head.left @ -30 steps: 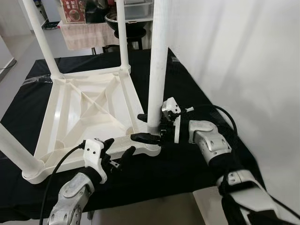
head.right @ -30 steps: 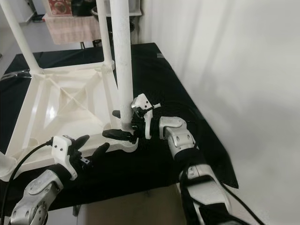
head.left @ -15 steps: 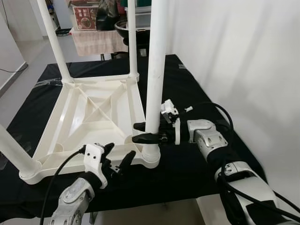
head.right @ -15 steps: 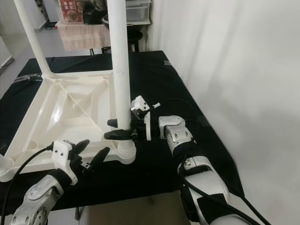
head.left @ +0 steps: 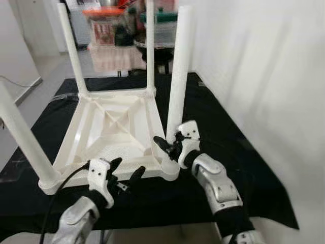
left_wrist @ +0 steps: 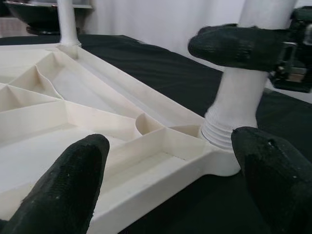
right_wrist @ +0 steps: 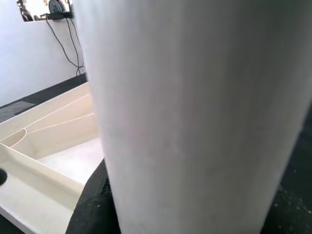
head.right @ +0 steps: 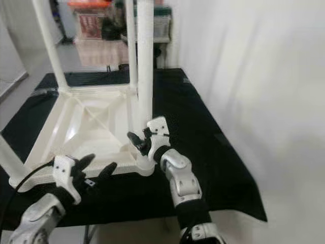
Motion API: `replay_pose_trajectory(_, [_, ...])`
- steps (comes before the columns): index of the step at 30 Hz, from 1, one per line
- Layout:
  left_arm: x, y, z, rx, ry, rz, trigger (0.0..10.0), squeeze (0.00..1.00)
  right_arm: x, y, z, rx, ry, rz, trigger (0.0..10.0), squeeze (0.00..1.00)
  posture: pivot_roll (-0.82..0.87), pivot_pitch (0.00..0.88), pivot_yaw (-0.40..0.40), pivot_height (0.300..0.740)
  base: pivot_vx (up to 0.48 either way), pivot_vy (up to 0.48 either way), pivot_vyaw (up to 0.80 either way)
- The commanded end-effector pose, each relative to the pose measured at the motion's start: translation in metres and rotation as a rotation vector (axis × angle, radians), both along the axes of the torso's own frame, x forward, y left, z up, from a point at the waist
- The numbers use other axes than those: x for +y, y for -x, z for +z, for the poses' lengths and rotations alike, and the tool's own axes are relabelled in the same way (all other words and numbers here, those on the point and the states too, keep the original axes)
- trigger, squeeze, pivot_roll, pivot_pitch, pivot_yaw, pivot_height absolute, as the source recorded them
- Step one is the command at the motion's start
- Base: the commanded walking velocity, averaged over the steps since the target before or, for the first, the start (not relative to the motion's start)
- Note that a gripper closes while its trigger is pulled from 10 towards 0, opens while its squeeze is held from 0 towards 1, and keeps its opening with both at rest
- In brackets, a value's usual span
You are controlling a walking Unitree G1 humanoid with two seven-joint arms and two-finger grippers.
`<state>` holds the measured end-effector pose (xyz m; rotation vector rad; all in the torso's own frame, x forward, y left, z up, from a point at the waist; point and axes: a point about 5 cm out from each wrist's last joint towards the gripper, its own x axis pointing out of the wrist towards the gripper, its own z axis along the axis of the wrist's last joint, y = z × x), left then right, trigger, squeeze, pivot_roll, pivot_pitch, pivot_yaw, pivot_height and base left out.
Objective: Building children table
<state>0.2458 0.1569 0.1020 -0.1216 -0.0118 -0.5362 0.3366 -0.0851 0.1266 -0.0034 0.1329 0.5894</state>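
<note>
A white plastic children's table (head.left: 109, 127) lies upside down on a black cloth, its legs pointing up. The near right leg (head.left: 177, 71) stands in its threaded corner socket (left_wrist: 225, 131). My right gripper (head.left: 165, 144) is shut on this leg just above the socket; the leg (right_wrist: 195, 112) sits close against one black finger (right_wrist: 95, 214) in the right wrist view. My left gripper (head.left: 127, 168) hovers open at the tabletop's front edge, left of that corner, its fingertips (left_wrist: 68, 190) spread apart and touching nothing.
Three more legs rise at the near left (head.left: 20, 132), far left (head.left: 71, 51) and far right (head.left: 150, 46). The black cloth (head.left: 238, 168) reaches a white wall (head.left: 264, 76) on the right. A cluttered stand with a box (head.left: 109, 35) stands behind the work table.
The camera has shifted and pulled back. My right forearm has swung round to the front, so the gripper now meets the leg from below rather than from the right. The left gripper has hardly moved.
</note>
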Motion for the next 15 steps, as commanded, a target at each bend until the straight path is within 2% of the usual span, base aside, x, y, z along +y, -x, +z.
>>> replay_pose_trajectory(1, [0.001, 0.001, -0.002, 0.02, -0.009, -0.017, 10.0, 0.0, -0.011, 0.01, -0.044, 0.193, 0.055, -0.036, 0.0, 0.0, -0.02, 0.0, 0.001, 0.74, 0.0, 0.0, 0.0])
replay_pose_trajectory(3, [0.001, 0.001, -0.002, 0.017, -0.008, -0.008, 10.0, 0.0, -0.01, 0.011, -0.044, 0.194, 0.052, -0.033, 0.0, 0.0, -0.02, 0.0, 0.003, 0.74, 0.0, 0.0, 0.0])
replay_pose_trajectory(4, [0.002, 0.001, -0.002, 0.012, -0.004, 0.008, 10.0, 0.0, -0.009, 0.012, -0.041, 0.186, 0.042, -0.03, 0.5, 0.0, -0.03, 0.0, 0.004, 0.74, 0.0, 0.0, 0.0])
replay_pose_trajectory(5, [0.002, 0.001, -0.002, 0.012, -0.004, 0.008, 10.0, 0.0, -0.009, 0.012, -0.041, 0.186, 0.042, -0.03, 0.5, 0.0, -0.03, 0.0, 0.004, 0.74, 0.0, 0.0, 0.0])
replay_pose_trajectory(6, [0.002, 0.001, -0.002, 0.011, -0.003, 0.011, 10.0, 0.0, -0.008, 0.014, -0.037, 0.174, 0.019, -0.018, 10.0, 0.73, -0.02, 0.0, -0.001, 0.74, 0.0, 0.0, 0.0])
replay_pose_trajectory(7, [0.002, 0.001, -0.002, 0.011, -0.003, 0.011, 10.0, 0.0, -0.006, 0.015, -0.033, 0.165, -0.01, -0.004, 10.0, 1.0, -0.02, 0.0, 0.001, 0.74, 0.0, 0.0, 0.0])
replay_pose_trajectory(10, [0.002, 0.0, -0.001, 0.012, -0.003, 0.01, 10.0, 0.0, 0.0, 0.019, -0.021, 0.153, -0.068, 0.009, 10.0, 1.0, -0.03, 0.0, 0.005, 0.74, 0.0, 0.0, 0.0])
replay_pose_trajectory(14, [0.001, -0.001, -0.002, 0.015, -0.001, 0.004, 10.0, 0.0, 0.006, 0.014, -0.005, 0.118, -0.138, 0.132, 10.0, 1.0, -0.03, 0.0, 0.008, 0.74, 0.0, 0.0, 0.0])
replay_pose_trajectory(15, [0.001, -0.001, -0.002, 0.015, -0.001, 0.004, 10.0, 0.0, 0.006, 0.014, -0.005, 0.118, -0.138, 0.132, 10.0, 1.0, -0.03, 0.0, 0.008, 0.74, 0.0, 0.0, 0.0])
